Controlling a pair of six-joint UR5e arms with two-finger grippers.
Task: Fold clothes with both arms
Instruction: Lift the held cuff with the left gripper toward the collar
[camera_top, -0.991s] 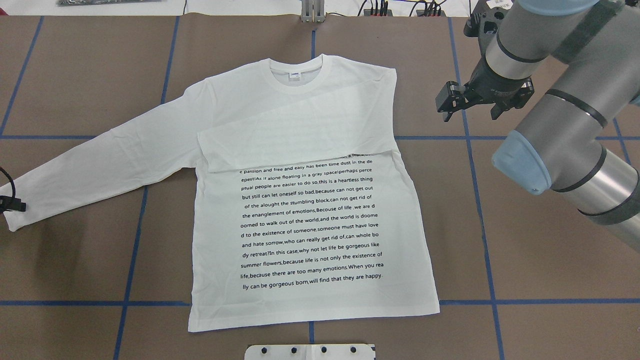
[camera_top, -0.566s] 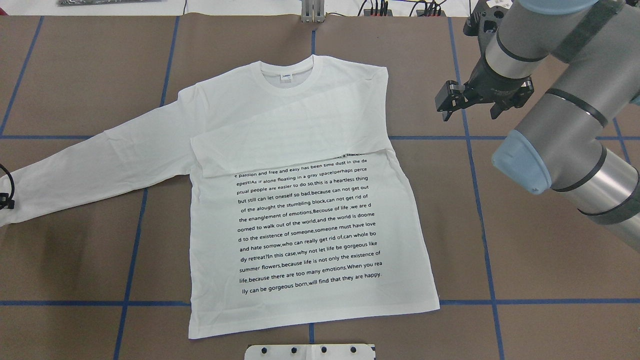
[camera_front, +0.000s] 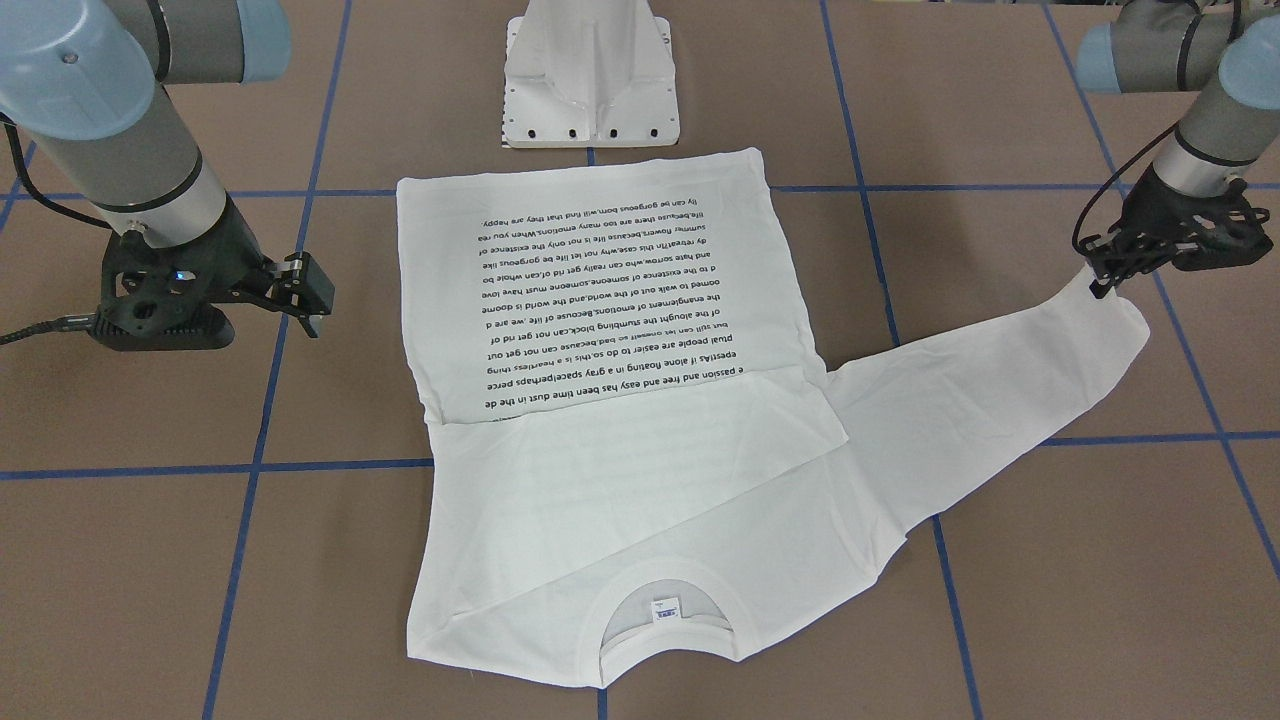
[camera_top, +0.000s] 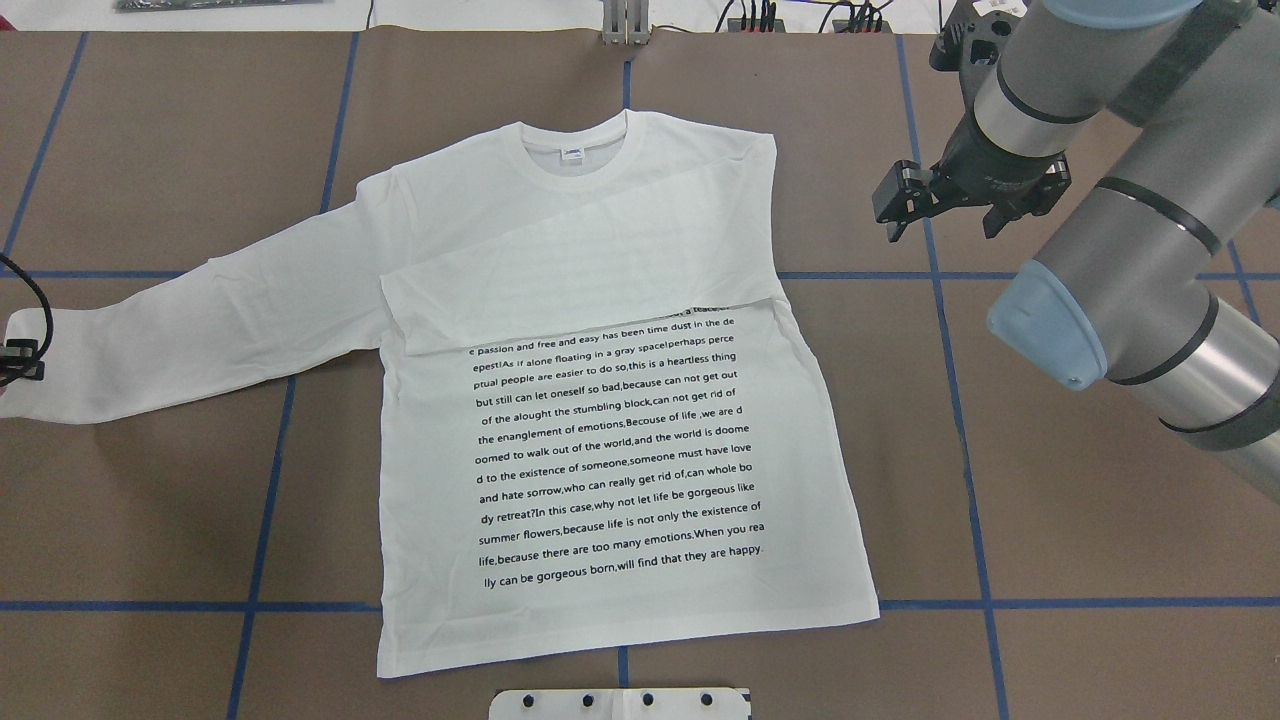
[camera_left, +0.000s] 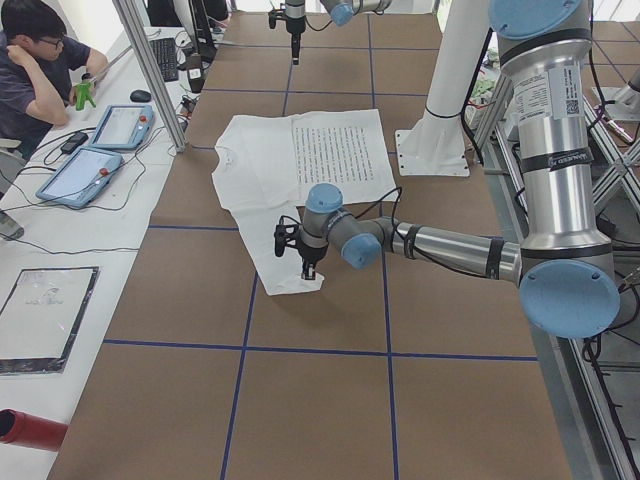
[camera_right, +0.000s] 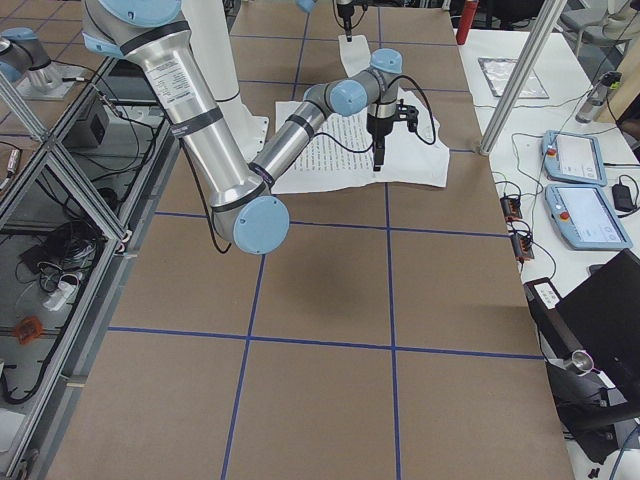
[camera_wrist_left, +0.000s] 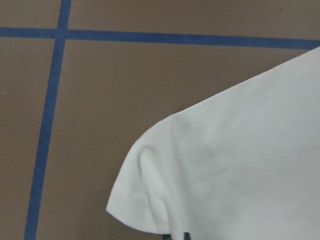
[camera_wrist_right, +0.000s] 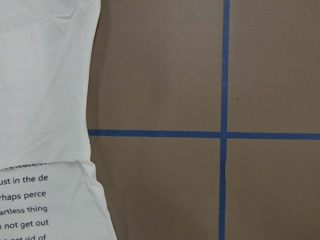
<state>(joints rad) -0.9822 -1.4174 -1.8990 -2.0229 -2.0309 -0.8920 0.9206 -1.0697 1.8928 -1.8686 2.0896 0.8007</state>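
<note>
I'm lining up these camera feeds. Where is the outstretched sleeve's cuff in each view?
Front-facing: cuff at right, pinched by the left gripper.
Overhead: cuff at the far left edge.
Exterior left: cuff at centre, under the left gripper.
Exterior right: cuff at top, far end.
Left wrist: cuff at bottom, left of centre.
Right wrist: not in it.
Shared landmark: the printed text block.

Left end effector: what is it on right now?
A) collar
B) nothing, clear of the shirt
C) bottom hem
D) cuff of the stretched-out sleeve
D: the front-facing view shows the left end effector pinching the cuff at the end of the stretched-out sleeve of the T-shirt, and its wrist view shows that cuff puckered.
</note>
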